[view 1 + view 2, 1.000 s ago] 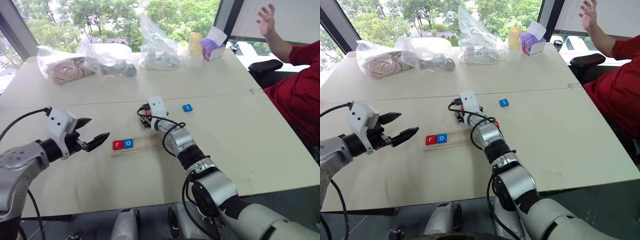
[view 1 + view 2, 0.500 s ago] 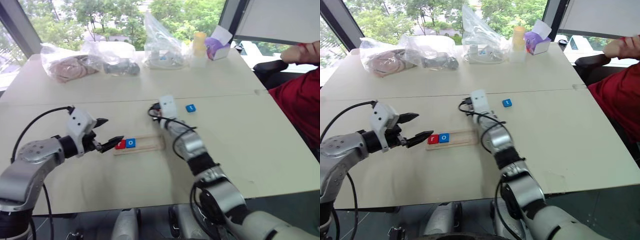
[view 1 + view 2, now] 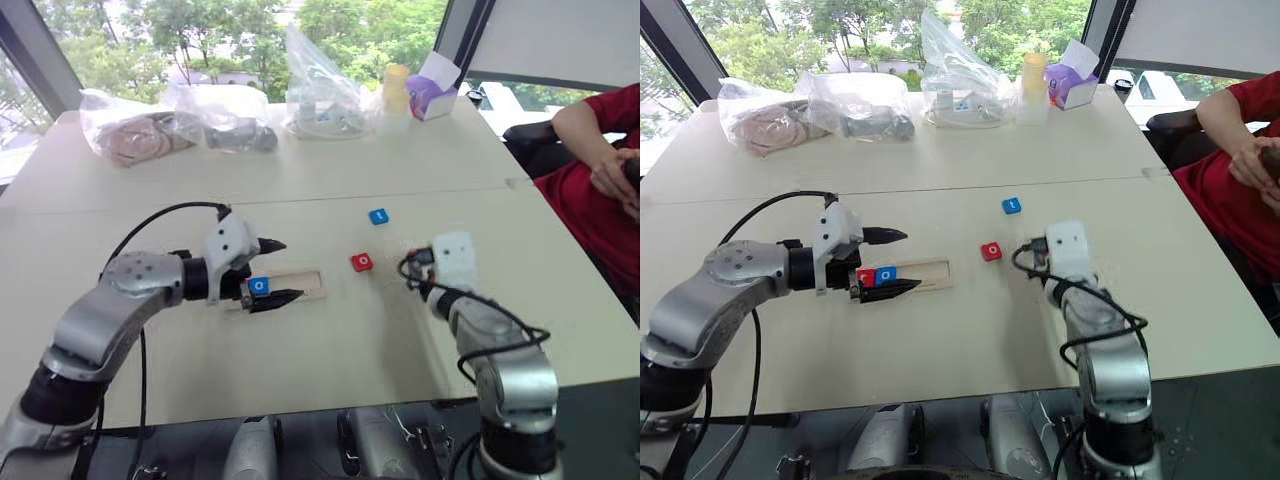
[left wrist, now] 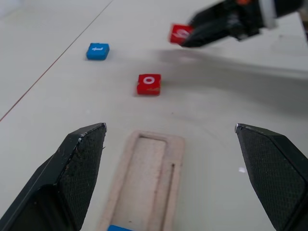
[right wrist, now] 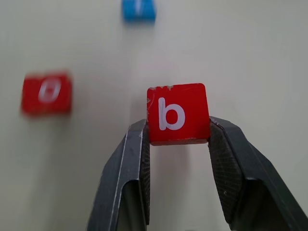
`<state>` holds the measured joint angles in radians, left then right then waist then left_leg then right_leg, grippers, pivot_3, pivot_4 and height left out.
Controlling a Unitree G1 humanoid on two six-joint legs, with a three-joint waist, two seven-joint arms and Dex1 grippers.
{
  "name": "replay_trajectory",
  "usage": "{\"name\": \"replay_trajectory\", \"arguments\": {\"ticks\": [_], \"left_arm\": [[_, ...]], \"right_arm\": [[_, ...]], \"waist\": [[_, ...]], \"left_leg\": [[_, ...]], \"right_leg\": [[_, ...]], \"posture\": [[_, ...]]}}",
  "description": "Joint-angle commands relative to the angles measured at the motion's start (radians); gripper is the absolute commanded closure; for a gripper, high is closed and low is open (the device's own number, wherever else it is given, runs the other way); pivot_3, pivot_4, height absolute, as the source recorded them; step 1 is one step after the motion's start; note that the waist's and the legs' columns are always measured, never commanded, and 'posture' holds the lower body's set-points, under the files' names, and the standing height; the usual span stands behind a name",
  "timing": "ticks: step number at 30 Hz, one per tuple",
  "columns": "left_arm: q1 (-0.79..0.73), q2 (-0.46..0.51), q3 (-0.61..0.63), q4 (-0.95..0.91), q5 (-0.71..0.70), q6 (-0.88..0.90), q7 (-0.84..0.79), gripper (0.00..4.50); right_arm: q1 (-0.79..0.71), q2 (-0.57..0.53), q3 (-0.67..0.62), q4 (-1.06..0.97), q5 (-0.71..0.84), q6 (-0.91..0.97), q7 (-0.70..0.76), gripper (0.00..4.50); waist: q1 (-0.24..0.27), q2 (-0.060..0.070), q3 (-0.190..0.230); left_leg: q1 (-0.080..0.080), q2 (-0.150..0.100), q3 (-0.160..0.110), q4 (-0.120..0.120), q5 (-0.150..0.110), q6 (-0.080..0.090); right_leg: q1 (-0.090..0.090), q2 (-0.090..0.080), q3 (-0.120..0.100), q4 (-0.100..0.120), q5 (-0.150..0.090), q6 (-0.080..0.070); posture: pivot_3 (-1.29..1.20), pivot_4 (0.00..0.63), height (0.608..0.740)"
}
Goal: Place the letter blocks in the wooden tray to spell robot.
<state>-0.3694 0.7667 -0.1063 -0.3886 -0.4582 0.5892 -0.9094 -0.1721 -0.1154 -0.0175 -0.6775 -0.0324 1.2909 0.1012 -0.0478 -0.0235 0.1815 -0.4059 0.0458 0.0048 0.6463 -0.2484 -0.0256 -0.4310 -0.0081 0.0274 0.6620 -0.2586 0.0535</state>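
Right gripper (image 5: 178, 139) is sitting lower right of the head frame, fingers clenching the red b block (image 5: 178, 114) and holding it off the table (image 3: 330, 350). Left gripper (image 3: 272, 272) is hovering left of centre with jaws spread wide, straddling the wooden tray (image 3: 300, 285) at its left end, grasping nothing. Tray is holding a red r block (image 3: 867, 277) and blue o block (image 3: 259, 285) side by side at that end, remaining slots bare. Red o block (image 3: 361, 262) is lying just right of centre, apart from the tray. Blue t block (image 3: 378, 215) is lying further up. Plastic bags (image 3: 320, 90) are sitting along the top edge.
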Motion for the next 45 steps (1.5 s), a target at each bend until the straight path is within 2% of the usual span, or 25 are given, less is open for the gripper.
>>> {"name": "replay_trajectory", "arguments": {"ticks": [1,5,11,12,15,19,21,23,27,30,34,39,45], "left_arm": [[-0.017,0.011,-0.029,0.054,0.052,-0.075,-0.054,0.00],[-0.029,0.004,-0.029,0.083,0.065,-0.096,-0.080,0.00],[-0.024,0.000,-0.017,0.102,0.081,-0.109,-0.084,0.00],[-0.022,0.002,-0.013,0.103,0.082,-0.109,-0.084,0.00],[-0.017,0.020,0.016,0.107,0.072,-0.101,-0.093,0.00],[-0.013,0.063,0.070,0.102,0.006,-0.056,-0.149,0.00],[0.000,0.116,0.068,0.101,0.019,-0.068,-0.200,0.00],[0.017,0.165,0.065,0.104,0.038,-0.103,-0.250,0.00],[-0.019,0.209,0.130,0.064,-0.108,0.011,-0.326,0.00],[-0.061,0.205,0.103,0.089,-0.046,-0.026,-0.301,0.00],[-0.062,0.177,0.075,0.089,-0.019,-0.033,-0.270,0.00],[-0.038,0.165,0.070,0.068,-0.010,-0.030,-0.258,0.00],[-0.022,0.158,0.061,0.079,0.020,-0.049,-0.242,0.00]], "right_arm": [[-0.022,0.046,0.002,-0.076,-0.003,0.087,-0.043,3.37],[-0.020,0.065,0.002,-0.062,-0.004,0.102,-0.064,3.37],[-0.013,0.035,0.025,-0.055,0.024,0.134,-0.043,0.39],[-0.022,0.023,0.013,-0.058,0.026,0.128,-0.036,0.03],[-0.056,-0.055,-0.012,-0.094,0.060,0.070,0.032,0.03],[-0.085,-0.340,-0.028,-0.089,0.179,-0.142,0.323,0.03],[-0.070,-0.473,-0.029,-0.063,0.238,-0.280,0.488,0.03],[-0.056,-0.542,-0.059,-0.012,0.290,-0.393,0.599,0.03],[-0.027,-0.680,-0.103,0.312,0.317,-0.774,0.885,0.03],[-0.041,-0.713,-0.052,0.510,0.295,-0.983,1.002,0.03],[-0.111,-0.707,0.018,0.778,0.226,-1.208,1.082,0.03],[-0.199,-0.685,0.081,0.988,0.179,-1.370,1.146,0.03],[-0.320,-0.627,0.128,1.204,0.128,-1.499,1.157,0.03]], "waist": [[0.003,0.000,0.000],[0.007,0.000,0.000],[0.003,0.000,0.000],[0.003,0.000,0.000],[0.003,0.000,0.000],[0.004,0.000,0.001],[0.005,0.000,0.001],[0.005,0.000,0.001],[0.008,-0.002,0.004],[0.012,-0.003,0.004],[0.006,-0.003,0.004],[0.004,-0.002,0.005],[0.004,-0.002,0.005]], "left_leg": [[0.000,0.000,0.000,0.000,0.000,0.000],[-0.002,-0.001,0.000,0.000,0.000,0.000],[-0.002,-0.001,0.000,0.000,0.000,0.000],[-0.002,-0.001,0.000,0.000,0.000,0.000],[-0.002,-0.001,0.000,0.000,0.000,0.000],[-0.002,-0.002,0.000,0.000,0.000,0.000],[-0.002,-0.002,0.000,0.000,0.000,0.000],[-0.002,-0.002,-0.001,-0.001,-0.001,0.001],[-0.002,-0.002,0.000,0.000,-0.001,0.002],[-0.002,-0.002,0.000,0.002,-0.001,0.002],[-0.001,-0.003,0.001,0.002,-0.001,0.002],[-0.001,-0.002,0.001,0.001,-0.001,0.002],[0.000,-0.002,0.001,0.002,-0.001,0.002]], "right_leg": [[0.000,0.000,0.000,0.000,-0.001,-0.001],[0.000,-0.001,-0.001,-0.001,-0.001,-0.001],[0.000,-0.002,-0.001,-0.003,-0.002,0.000],[0.000,-0.002,-0.001,-0.003,-0.002,0.000],[0.000,-0.002,-0.001,-0.003,-0.002,0.000],[0.000,-0.002,-0.001,-0.003,-0.002,0.000],[0.001,-0.002,-0.001,-0.005,-0.002,0.001],[0.001,-0.002,-0.002,-0.006,-0.004,0.004],[0.002,-0.002,-0.002,-0.007,-0.004,0.004],[0.004,-0.003,-0.002,-0.008,-0.005,0.004],[0.005,-0.003,-0.001,-0.008,-0.001,0.003],[0.004,-0.002,0.000,-0.007,0.000,0.004],[0.005,-0.001,0.000,-0.006,0.000,0.003]], "posture": [[0.00,0.150,0.740],[0.00,0.150,0.740],[0.00,0.150,0.740],[0.00,0.150,0.740],[0.00,0.150,0.740],[0.00,0.150,0.740],[0.00,0.150,0.740],[0.00,0.150,0.740],[0.00,0.150,0.740],[0.00,0.150,0.740],[0.00,0.150,0.740],[0.00,0.150,0.740],[0.00,0.150,0.740]]}}
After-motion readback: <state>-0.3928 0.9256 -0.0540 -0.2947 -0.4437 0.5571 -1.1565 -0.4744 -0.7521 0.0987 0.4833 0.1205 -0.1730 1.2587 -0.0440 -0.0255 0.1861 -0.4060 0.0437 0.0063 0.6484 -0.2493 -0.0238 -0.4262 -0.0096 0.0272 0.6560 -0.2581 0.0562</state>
